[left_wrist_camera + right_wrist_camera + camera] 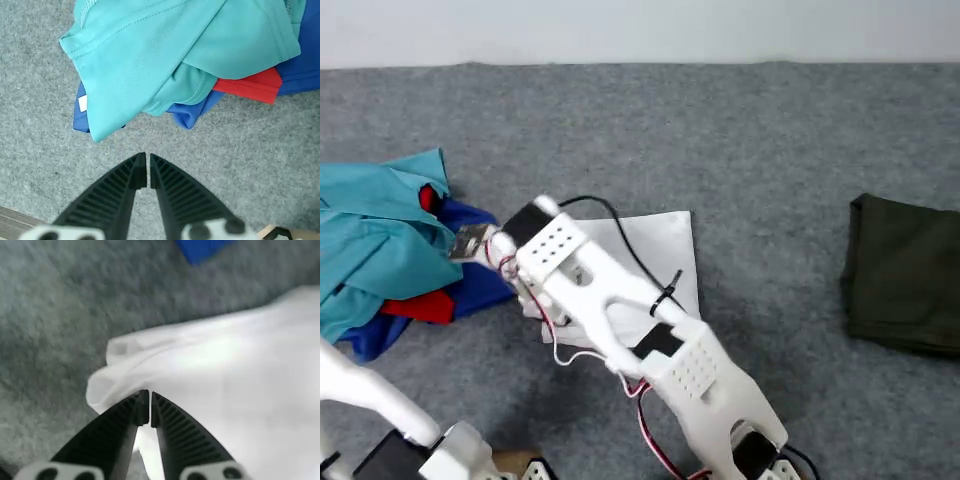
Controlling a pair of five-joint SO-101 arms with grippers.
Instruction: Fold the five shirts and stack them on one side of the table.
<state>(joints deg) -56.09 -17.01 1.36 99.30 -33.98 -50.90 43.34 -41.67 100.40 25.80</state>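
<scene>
Presently my right gripper (145, 407) sits closed at the white shirt's (225, 365) doubled edge (pinching cloth or not, I cannot tell), seemingly to fold it, while my left gripper (148, 170) hangs shut and empty beside the pile (165, 55), the green shirt (905, 285) lying folded well apart, likely starting the stack.

Shirt pile (380, 240) lies left, flat shirt (660, 250) centre, folded shirt (905, 275) right.

High camera overlooks table (770, 130); wrist cameras hang close above shirts (175, 50).
</scene>
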